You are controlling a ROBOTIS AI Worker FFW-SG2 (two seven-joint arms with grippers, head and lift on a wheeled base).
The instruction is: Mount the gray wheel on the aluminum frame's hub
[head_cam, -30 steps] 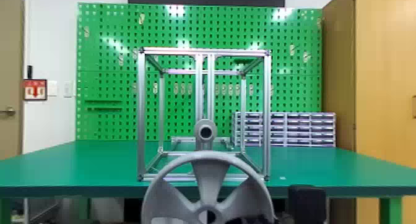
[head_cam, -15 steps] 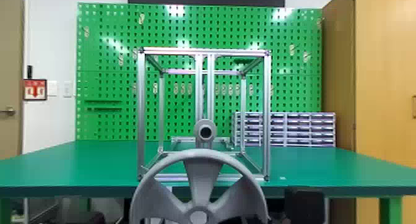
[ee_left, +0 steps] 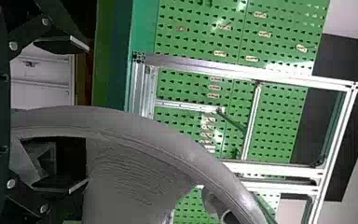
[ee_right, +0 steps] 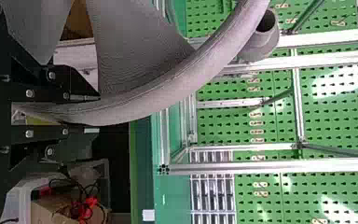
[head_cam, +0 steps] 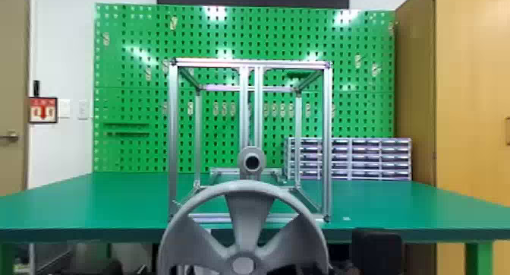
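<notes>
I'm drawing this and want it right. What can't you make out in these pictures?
Bottom of the gray wheel: cut off by the head view's lower edge.
The wheel's side facing the frame: turned away in the head view.
Part of the hub: behind the wheel's rim in the left wrist view.
Whatever the small drawers hold: hidden by their fronts, head view.

The boxy silver aluminum frame [head_cam: 173, 141] stood on the rectangular green table [head_cam: 95, 206] near its front edge, behind the round gray wheel [head_cam: 248, 211]; the gray, boxy drawer rack [head_cam: 366, 158] sat toward the back right corner.
</notes>
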